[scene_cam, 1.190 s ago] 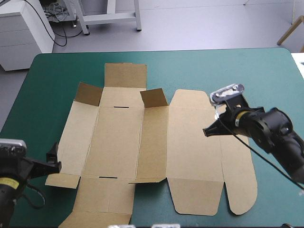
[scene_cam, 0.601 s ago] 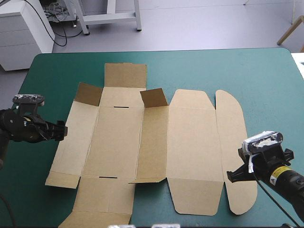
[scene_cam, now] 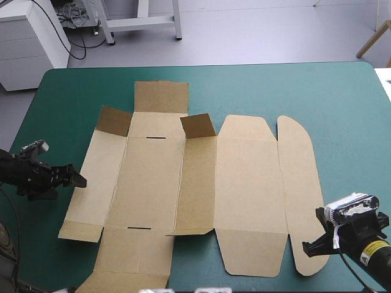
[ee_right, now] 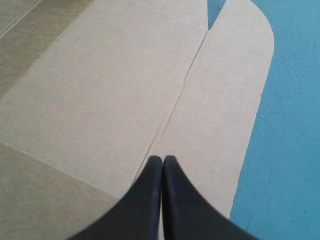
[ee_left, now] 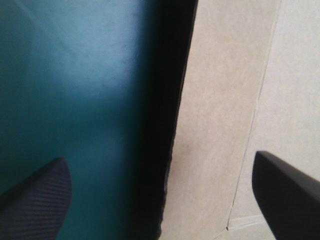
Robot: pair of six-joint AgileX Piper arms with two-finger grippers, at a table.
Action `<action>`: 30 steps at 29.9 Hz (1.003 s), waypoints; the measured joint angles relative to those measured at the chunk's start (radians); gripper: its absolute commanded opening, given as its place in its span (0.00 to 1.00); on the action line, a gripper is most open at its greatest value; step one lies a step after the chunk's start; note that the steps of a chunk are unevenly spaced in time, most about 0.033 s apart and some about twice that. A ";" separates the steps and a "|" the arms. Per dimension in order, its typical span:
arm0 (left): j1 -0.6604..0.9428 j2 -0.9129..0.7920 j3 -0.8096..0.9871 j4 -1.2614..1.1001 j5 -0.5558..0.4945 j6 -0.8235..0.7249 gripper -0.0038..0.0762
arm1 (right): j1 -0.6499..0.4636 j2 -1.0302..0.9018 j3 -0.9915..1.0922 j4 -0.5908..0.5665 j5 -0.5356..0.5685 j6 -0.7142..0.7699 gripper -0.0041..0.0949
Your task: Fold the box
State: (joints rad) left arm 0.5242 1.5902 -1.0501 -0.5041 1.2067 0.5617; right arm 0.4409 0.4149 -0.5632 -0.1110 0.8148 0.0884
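Finds the box (scene_cam: 201,183) spread flat across the middle of the desk (scene_cam: 275,85), lying just as in the earlier pictures, with only two small flaps (scene_cam: 198,126) raised at upper centre-left of the high view. Places the left gripper (scene_cam: 79,181) at mid-left of that frame, tips right at the box's left edge, jaws spread wide. Straddles that edge in the left wrist view, with one black finger (ee_left: 35,197) over the teal-green cover and the other over brown board. Had this gripper lower, by the near-left corner tab, earlier, then higher up the edge just before; now sits between those two spots. Places the right gripper (scene_cam: 307,249) at lower right, jaws pressed together into a single point at the near end of the rounded flap (scene_cam: 302,195). Had it over the broad right panel earlier, then drawn back toward the lower right corner. Reads as both arms lining up at opposite edges, with nothing grasped and no further wall raised. Points to the left side panel as the likely first lift, not yet begun.
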 measured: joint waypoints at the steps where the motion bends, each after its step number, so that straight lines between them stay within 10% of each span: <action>1: 0.000 0.010 0.000 -0.009 -0.001 0.010 0.85 | 0.000 0.000 0.000 0.000 0.001 0.000 0.02; 16: -0.096 0.028 -0.003 -0.039 -0.003 0.043 0.03 | 0.000 0.000 0.000 0.000 0.001 0.000 0.02; 30: -0.103 0.013 -0.013 -0.060 0.023 0.043 0.04 | 0.000 0.000 0.000 0.000 0.011 0.000 0.02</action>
State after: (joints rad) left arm 0.4213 1.6032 -1.0628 -0.5641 1.2299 0.6049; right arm 0.4409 0.4149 -0.5635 -0.1110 0.8261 0.0884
